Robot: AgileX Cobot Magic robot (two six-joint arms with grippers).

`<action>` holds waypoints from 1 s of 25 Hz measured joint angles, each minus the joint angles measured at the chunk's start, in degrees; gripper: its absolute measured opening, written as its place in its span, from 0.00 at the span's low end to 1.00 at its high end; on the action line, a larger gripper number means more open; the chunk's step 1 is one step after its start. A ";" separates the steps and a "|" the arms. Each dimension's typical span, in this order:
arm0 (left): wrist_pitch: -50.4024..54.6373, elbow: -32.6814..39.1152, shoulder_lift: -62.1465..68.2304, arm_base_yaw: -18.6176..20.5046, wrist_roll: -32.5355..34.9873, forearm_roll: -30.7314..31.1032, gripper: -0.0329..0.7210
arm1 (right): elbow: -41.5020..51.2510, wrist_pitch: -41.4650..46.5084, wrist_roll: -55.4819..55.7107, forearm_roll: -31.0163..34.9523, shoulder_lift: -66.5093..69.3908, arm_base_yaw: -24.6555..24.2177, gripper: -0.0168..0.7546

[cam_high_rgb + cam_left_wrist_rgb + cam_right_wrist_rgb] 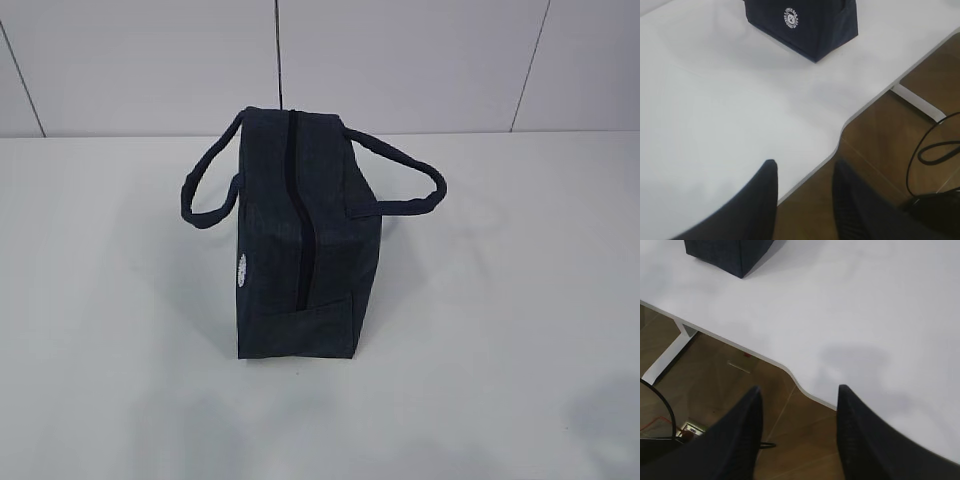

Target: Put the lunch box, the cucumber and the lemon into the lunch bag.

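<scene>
The dark navy lunch bag (297, 235) stands in the middle of the white table, its top zipper shut and its two loop handles hanging out to the sides. Its white logo shows in the left wrist view (790, 17), and one corner shows in the right wrist view (727, 254). My left gripper (804, 167) is open and empty over the table's front edge. My right gripper (799, 391) is open and empty over the same edge. Neither gripper shows in the exterior view. The lunch box, the cucumber and the lemon are out of view.
The white table (500, 300) has a curved notch in its front edge (840, 137). Brown floor, a white table leg (917, 102) and black cables (935, 150) lie below it. A grey wall stands behind the table.
</scene>
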 joint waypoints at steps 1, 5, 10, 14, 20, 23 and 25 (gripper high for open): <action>-0.63 0.07 0.00 0.00 0.00 0.00 0.37 | 0.03 0.00 0.00 -0.21 0.00 0.00 0.49; -4.02 1.49 0.00 0.00 0.00 0.00 0.37 | 0.75 -1.48 0.36 -0.27 0.00 0.00 0.49; -4.67 1.97 0.00 0.00 0.00 0.00 0.37 | 2.73 -6.11 0.85 -0.41 0.00 0.00 0.49; -4.78 1.97 0.00 0.00 0.00 0.00 0.37 | 2.87 -6.71 1.35 -0.49 0.00 0.00 0.49; -4.78 1.97 0.00 0.00 0.00 0.00 0.37 | 2.87 -6.89 1.47 -0.49 0.00 0.00 0.49; -4.88 1.97 0.00 0.00 0.00 0.00 0.37 | 2.87 -7.02 1.47 -0.49 0.00 0.00 0.49; -4.88 1.97 0.00 0.39 0.00 0.00 0.37 | 2.87 -7.02 1.47 -0.49 0.00 -0.39 0.49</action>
